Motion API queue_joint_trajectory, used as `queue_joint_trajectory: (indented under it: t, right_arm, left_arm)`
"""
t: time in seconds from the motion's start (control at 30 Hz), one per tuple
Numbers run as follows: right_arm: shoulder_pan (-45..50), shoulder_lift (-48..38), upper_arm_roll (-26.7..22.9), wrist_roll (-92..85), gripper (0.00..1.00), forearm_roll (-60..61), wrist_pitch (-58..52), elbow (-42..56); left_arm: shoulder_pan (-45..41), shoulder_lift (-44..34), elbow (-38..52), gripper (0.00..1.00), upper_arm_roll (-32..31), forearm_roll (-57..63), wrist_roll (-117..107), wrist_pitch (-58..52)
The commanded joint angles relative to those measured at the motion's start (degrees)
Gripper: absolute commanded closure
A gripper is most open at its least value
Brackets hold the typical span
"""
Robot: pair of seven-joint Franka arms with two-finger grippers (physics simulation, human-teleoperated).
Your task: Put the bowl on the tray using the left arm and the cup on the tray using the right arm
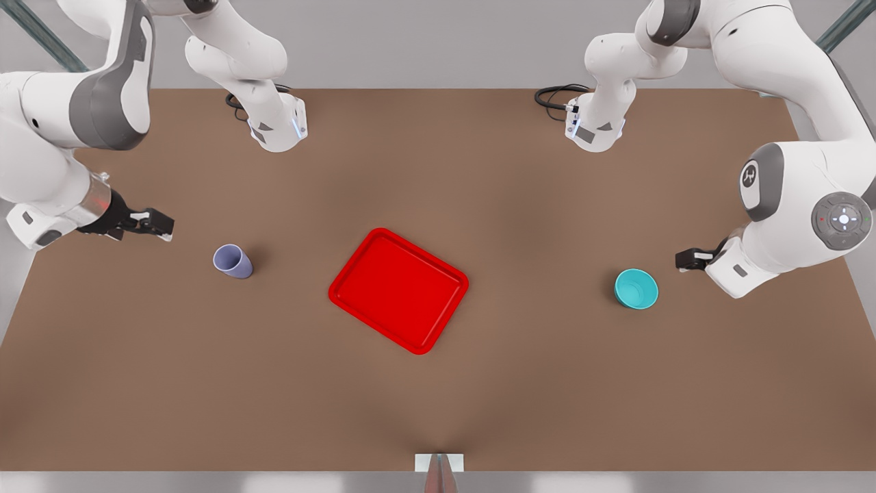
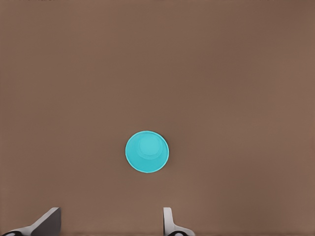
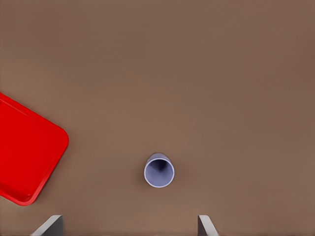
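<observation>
Left gripper (image 1: pixel 686 260) released, empty, near teal bowl (image 1: pixel 636 288), on front view's right. Right gripper (image 1: pixel 159 224) likewise released beside lavender cup (image 1: pixel 233 261); red tray (image 1: pixel 399 290) between.

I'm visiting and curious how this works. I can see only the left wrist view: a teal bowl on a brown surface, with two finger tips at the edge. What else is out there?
Observer: A red tray lies mid-table with nothing on it.
Operator: So the bowl near my left gripper goes there. Does anything else?
Observer: A lavender cup stands upright on the table, apart from the tray, toward the front view's left.
Operator: What picks that up?
Observer: The right gripper hangs near the cup, fingers open and holding nothing.
</observation>
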Motion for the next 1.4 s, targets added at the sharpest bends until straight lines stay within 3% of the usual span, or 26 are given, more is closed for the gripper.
queue_joint_trajectory:
  t: [0.0,0.1,0.17,0.3,0.47,0.57,0.8,0.83,0.9,0.93,1.07,1.23,1.37]
  right_arm:
    - [-0.1,0.24,0.0,0.01,0.0,0.0,0.0,0.04]
    - [0.34,1.3,0.09,0.09,0.0,0.09,-0.09,-0.22]
    - [0.78,2.0,0.7,1.41,0.0,-0.09,-0.26,-0.22]
    - [1.92,3.85,0.18,2.03,0.0,0.53,0.0,-0.31]
    - [2.36,1.21,-0.88,2.12,0.0,0.18,1.41,0.3]
    - [1.75,0.42,-4.04,1.41,0.0,0.79,1.85,0.21]
    - [4.65,-1.51,-3.34,0.62,0.0,1.32,-0.53,-0.66]
    - [4.65,-0.99,-3.16,0.53,0.0,1.32,-0.7,-0.66]
    - [4.39,-1.16,-3.34,0.71,0.0,2.28,-1.67,-1.1]
    - [4.47,-0.99,-3.43,0.36,0.0,3.52,-0.79,-0.66]
    - [4.03,0.15,-3.34,0.71,0.0,3.17,-0.97,0.39]
    - [4.73,1.74,-3.17,0.54,0.0,2.64,-1.41,1.8]
    - [4.21,2.62,-3.69,0.8,0.0,2.55,-0.88,0.66]
  left_arm:
    - [0.01,0.09,-0.09,0.0,0.0,0.08,0.0,0.0]
    - [0.71,2.81,-2.9,0.0,1.14,-3.78,0.62,2.54]
    - [0.8,3.25,-13.71,0.0,6.94,-10.55,2.19,13.35]
    - [1.68,9.93,-21.28,0.0,13.18,-20.22,14.76,26.01]
    - [2.38,12.57,-26.9,0.0,13.27,-23.91,24.34,32.95]
    - [2.2,13.18,-27.08,0.0,13.1,-24.0,24.96,33.14]
    - [1.85,14.77,-27.87,0.0,12.83,-24.0,29.0,31.99]
    - [1.85,14.77,-27.87,0.03,12.83,-24.0,29.09,31.47]
    - [1.59,15.73,-27.78,0.31,12.83,-24.0,29.09,31.55]
    - [1.5,15.82,-27.78,0.4,12.74,-24.0,28.92,31.64]
    - [1.41,16.88,-27.6,0.58,12.74,-24.0,28.74,31.47]
    - [1.41,17.32,-27.43,0.69,12.74,-24.0,28.74,31.38]
    - [1.41,17.84,-27.52,0.7,12.66,-24.0,28.56,31.2]
